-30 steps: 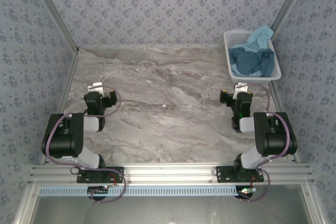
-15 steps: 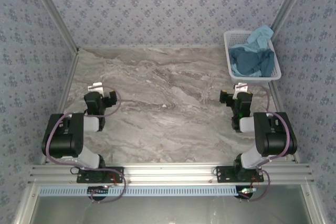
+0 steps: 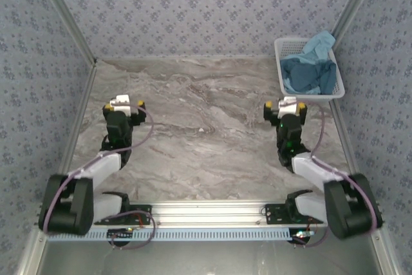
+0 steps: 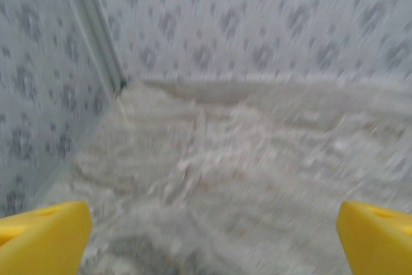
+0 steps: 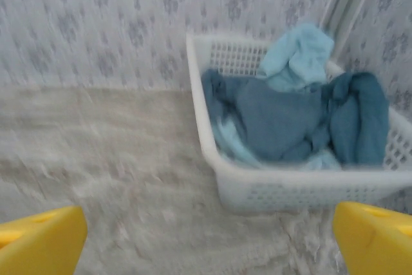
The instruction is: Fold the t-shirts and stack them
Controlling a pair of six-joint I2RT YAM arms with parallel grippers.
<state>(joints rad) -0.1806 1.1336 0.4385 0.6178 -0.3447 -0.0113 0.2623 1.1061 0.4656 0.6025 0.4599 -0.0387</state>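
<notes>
The left gripper [image 3: 125, 102] and right gripper [image 3: 285, 102] gaped empty, while the crumpled teal-blue cloth t-shirt [image 5: 283, 120] looked limp and light, best pinched at a raised fold.

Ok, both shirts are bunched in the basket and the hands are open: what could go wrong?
The teal-blue shirt and sky-blue shirt lie tangled in the basket, so the right hand may well lift both together. A snagged pull could also drag or tip the basket, which stands at the far right corner of the table.
</notes>
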